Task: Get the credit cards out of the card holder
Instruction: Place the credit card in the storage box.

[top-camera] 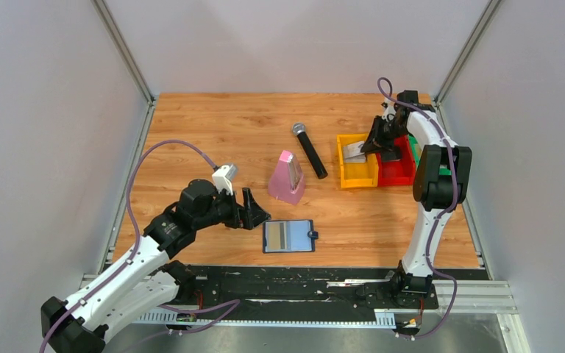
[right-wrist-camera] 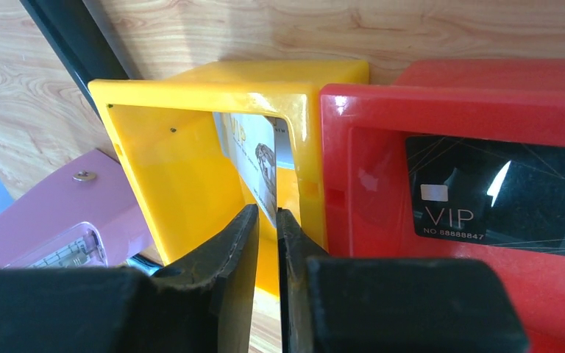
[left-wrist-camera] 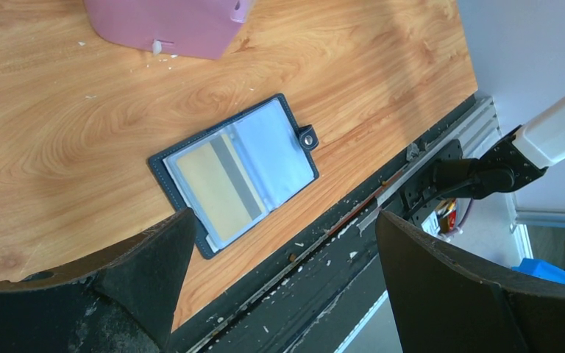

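Currently card holder (top-camera: 288,236) lies crosswise — tab (top-camera: 313,234) right.

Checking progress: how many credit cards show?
4: tan-gold card in the card holder, two pale cards in the yellow bin, black card in the red bin. Others may be hidden.

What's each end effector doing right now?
Left end effector: open, empty, near the navy-blue folding card holder.
Right end effector: closed on a thin pale printed card at the yellow plastic bin.

Metronome (top-camera: 288,179), microphone (top-camera: 310,151), yellow bin (top-camera: 355,182), red bin (top-camera: 397,175)
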